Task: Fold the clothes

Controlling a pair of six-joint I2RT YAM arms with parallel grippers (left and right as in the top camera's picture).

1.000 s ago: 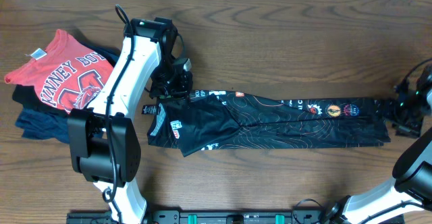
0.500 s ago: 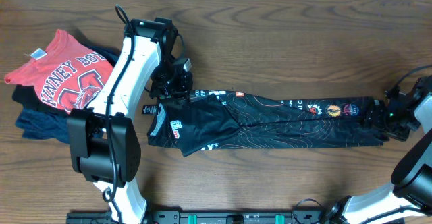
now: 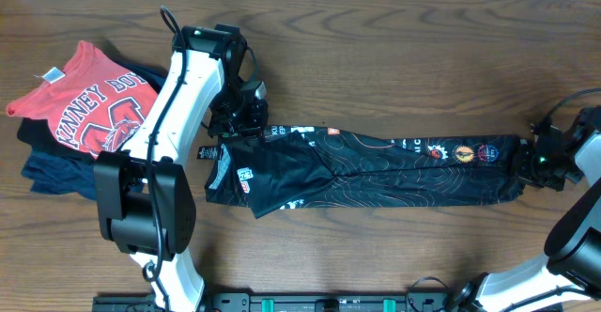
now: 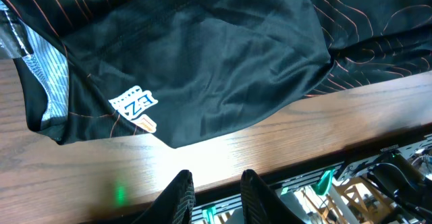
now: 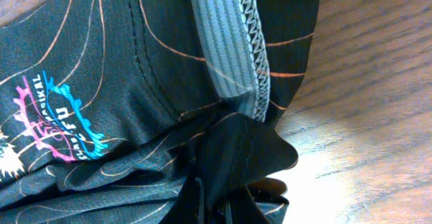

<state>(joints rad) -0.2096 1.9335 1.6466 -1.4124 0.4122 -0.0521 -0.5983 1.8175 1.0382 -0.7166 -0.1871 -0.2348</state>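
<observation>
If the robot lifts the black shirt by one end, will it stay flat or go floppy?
Probably floppy: the black jersey bunches into soft folds where the right gripper pinches it. It looks thin and shiny, so it is likely light and may slide easily on the wooden table.

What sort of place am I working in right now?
Probably a robot lab bench: a wood-grain table, a cabled mounting rail at its edge, and a pile of shirts near the black jersey.

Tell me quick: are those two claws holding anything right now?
Left gripper: open, holding nothing.
Right gripper: closed, pinching the end of the black jersey.
</observation>
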